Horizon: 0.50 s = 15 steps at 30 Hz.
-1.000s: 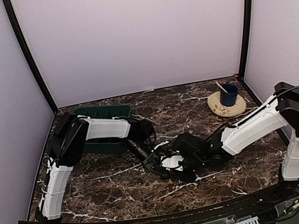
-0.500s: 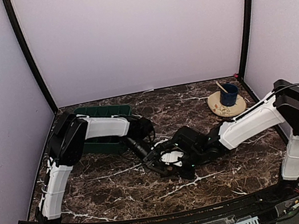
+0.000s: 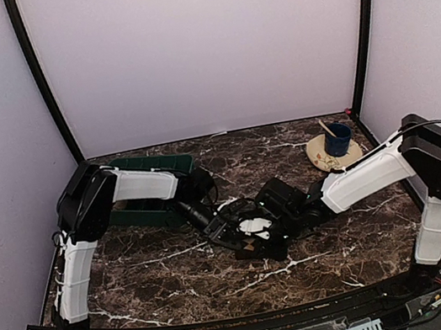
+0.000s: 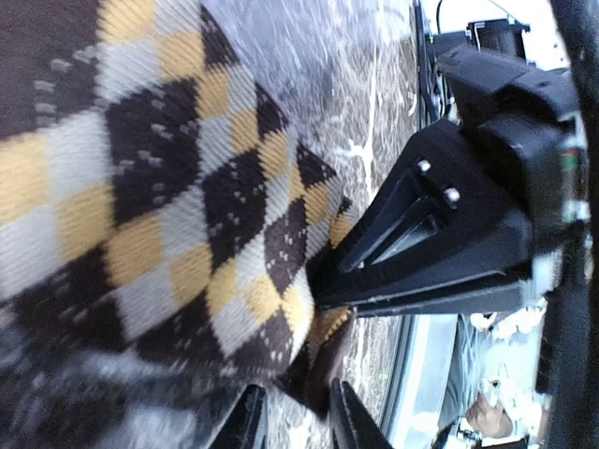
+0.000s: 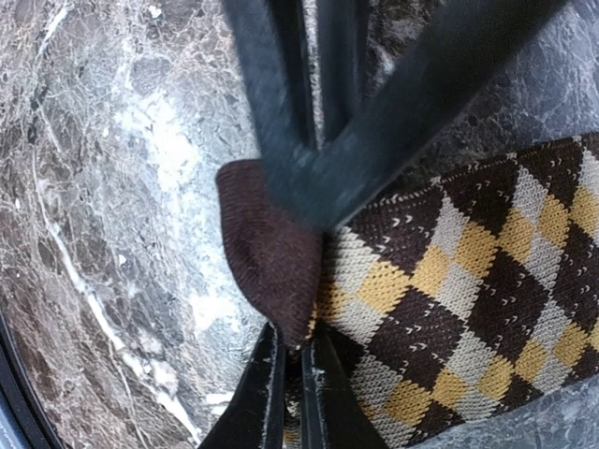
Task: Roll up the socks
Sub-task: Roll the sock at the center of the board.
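A brown, black and yellow diamond-checkered sock (image 4: 140, 187) lies on the marble at mid-table, with a plain dark brown end (image 5: 267, 243). My right gripper (image 5: 292, 393) is shut on the sock's edge where the brown end meets the checks (image 5: 468, 271). My left gripper (image 4: 295, 421) stands slightly open, and the brown tip of the sock lies loose in the gap between its fingers (image 4: 248, 421). From above, the left gripper (image 3: 220, 231) (image 3: 242, 238) and the right gripper meet nose to nose and hide most of the sock.
A dark green tray (image 3: 152, 167) stands at the back left, just behind the left arm. A tan plate (image 3: 335, 158) carrying a blue cup (image 3: 338, 141) sits at the back right. The tabletop is dark veined marble (image 3: 162, 269).
My right gripper has shut on the sock's edge. The left jaws have parted from shut. The left gripper has shifted a little toward the back of the table.
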Motion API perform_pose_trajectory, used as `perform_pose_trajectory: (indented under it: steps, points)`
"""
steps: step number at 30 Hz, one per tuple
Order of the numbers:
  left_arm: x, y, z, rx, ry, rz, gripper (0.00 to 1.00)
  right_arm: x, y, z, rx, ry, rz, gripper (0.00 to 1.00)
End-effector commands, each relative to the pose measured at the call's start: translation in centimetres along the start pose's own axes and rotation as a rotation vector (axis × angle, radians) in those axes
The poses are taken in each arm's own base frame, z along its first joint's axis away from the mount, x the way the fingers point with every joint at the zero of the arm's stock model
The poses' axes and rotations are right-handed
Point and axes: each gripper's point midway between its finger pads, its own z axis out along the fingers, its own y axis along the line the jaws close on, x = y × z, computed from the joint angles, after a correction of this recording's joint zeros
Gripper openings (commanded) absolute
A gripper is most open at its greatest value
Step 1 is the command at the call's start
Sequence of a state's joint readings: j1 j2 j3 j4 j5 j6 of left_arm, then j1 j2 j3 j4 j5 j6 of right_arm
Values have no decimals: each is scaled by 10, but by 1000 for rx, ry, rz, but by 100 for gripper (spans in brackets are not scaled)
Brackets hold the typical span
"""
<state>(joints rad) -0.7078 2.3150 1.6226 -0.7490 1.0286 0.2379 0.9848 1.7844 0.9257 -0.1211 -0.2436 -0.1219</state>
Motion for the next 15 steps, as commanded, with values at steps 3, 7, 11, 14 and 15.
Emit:
perform_pose_trajectory:
  steps: [3,7,11,14,15]
  points:
    - [-26,-23,-34,-57,-142,92,26,20,5,6,-74,68,77,5]
    - [-25,-21,-41,-102,-183,98,26,16,5,4,-98,58,99,5]
    - [-24,-21,-48,-155,-230,112,26,13,5,2,-126,61,122,5]
    - [-23,-20,-54,-209,-273,127,26,12,4,0,-156,62,148,5]
    - [-22,-20,-56,-227,-293,133,26,11,4,-1,-167,61,158,5]
